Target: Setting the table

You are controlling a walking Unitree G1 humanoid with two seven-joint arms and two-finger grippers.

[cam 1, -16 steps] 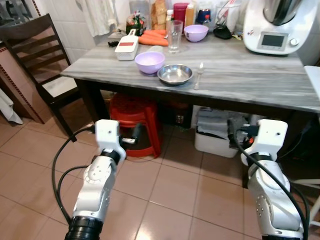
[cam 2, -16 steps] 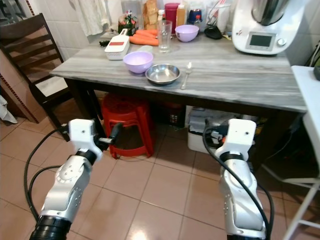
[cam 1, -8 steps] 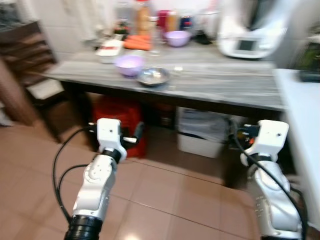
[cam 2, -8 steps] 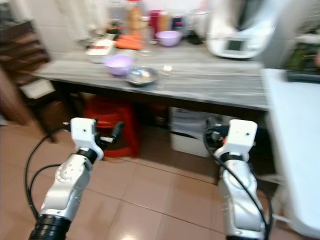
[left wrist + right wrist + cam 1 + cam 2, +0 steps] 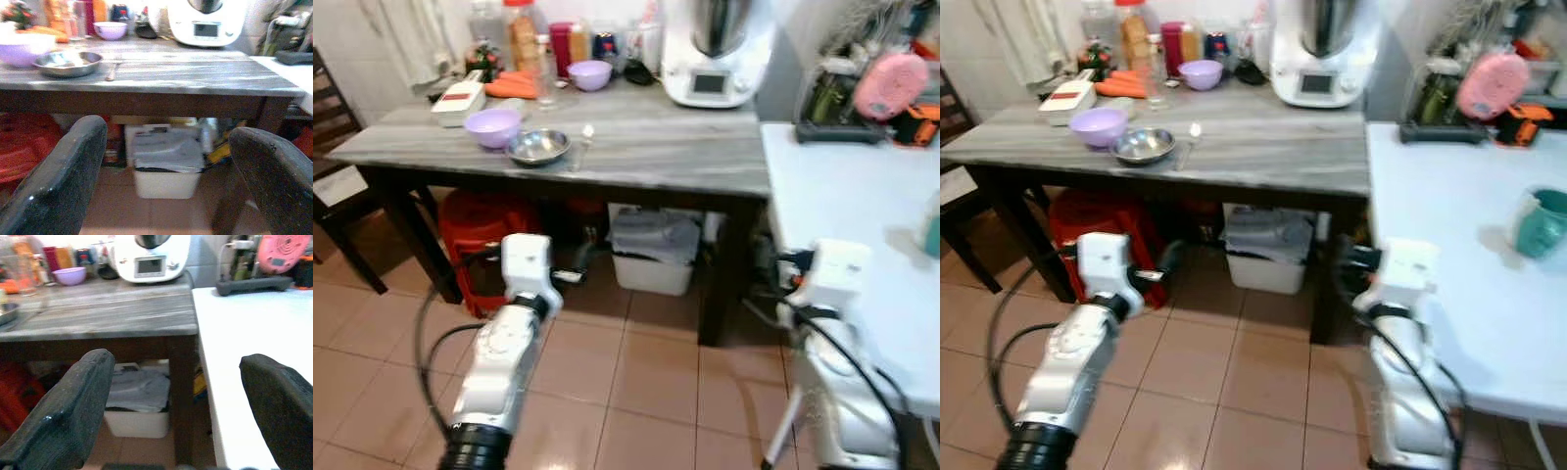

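On the grey wooden table (image 5: 666, 147) a steel bowl (image 5: 538, 147) sits beside a light purple bowl (image 5: 492, 126), with a spoon (image 5: 582, 142) just to its right. Behind them stand a drinking glass (image 5: 545, 83) and a second purple bowl (image 5: 590, 74). A teal cup (image 5: 1540, 221) rests on the white table (image 5: 842, 196) to the right. Both arms are held in front of me, a little above table height. My left gripper (image 5: 166, 147) is open with nothing between its fingers and faces the grey table. My right gripper (image 5: 176, 382) is open too and faces the corner where the two tables meet.
A white kitchen machine (image 5: 717, 54), carrots (image 5: 514, 86) and a white slicer (image 5: 460, 98) crowd the back of the grey table. Under it are a red stool (image 5: 484, 220) and a white bin (image 5: 651, 250). A dark chair (image 5: 333, 176) stands at the left. Tiled floor lies ahead.
The whole picture has shifted left, so the camera has turned right; the white table with the teal cup has come into view. Both arms keep the same pose.
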